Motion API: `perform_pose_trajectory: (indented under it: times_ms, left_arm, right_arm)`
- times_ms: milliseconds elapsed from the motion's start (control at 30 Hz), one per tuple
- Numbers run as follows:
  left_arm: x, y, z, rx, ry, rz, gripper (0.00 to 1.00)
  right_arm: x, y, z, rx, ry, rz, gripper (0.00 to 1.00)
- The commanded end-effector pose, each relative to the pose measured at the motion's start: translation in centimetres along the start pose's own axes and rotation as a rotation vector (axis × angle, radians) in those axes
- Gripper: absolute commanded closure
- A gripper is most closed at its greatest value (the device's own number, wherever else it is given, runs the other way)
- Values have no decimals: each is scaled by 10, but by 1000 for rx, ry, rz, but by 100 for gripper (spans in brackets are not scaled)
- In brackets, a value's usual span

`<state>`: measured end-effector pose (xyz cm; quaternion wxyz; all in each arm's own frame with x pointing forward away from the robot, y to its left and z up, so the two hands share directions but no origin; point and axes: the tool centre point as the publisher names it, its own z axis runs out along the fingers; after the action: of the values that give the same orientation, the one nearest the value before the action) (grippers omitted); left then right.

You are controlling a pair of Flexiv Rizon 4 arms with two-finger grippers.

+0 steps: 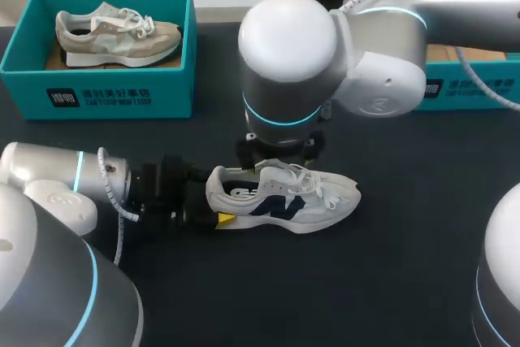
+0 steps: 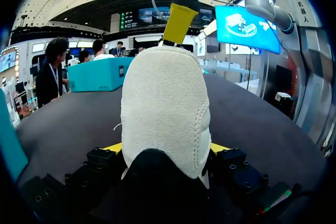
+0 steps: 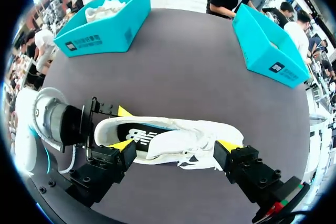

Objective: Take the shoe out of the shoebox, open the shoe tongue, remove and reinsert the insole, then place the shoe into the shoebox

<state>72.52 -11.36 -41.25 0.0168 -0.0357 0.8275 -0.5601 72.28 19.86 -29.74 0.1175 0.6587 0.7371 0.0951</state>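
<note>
A dark, matte worktop [image 1: 406, 282] carries the scene, its near-black surface plain and even ahead of, beside and under both sets of jaws. Soft light from above leaves a faint grey sheen on it and only weak shadows beneath the jaws.

White shoe [image 1: 284, 197] upright, apparently well apart from teal shoebox [image 1: 467, 87]

Dark table [image 1: 398, 282]. Teal box [image 1: 122, 95] in the upper left of the frame, open top. Beige sneaker [image 1: 114, 34] lies inside it, toe pointing right, white laces on top.
</note>
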Motion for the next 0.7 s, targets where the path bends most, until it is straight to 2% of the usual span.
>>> perform_pose_trajectory:
  times_ms: [33,200,267,400,433,533,600,700]
  left_arm:
    - [1,0,1,1,-2,0,100]
    - [1,0,1,1,-2,0,100]
    - [1,0,1,1,-2,0,100]
    - [1,0,1,1,-2,0,100]
    - [1,0,1,1,-2,0,100]
    - [1,0,1,1,-2,0,100]
    - [1,0,1,1,-2,0,100]
    - [1,0,1,1,-2,0,100]
  right_arm:
    - [17,-4,24,21,-78,17,0]
    - [22,-9,39,56,-106,36,0]
    - [23,-10,44,67,-108,47,15]
    - [20,-11,53,102,-149,46,36]
    - [19,-12,54,105,-153,43,49]
    - [15,-13,57,128,-188,32,59]
    - [11,-14,55,131,-192,32,69]
    - [4,-13,50,129,-206,25,100]
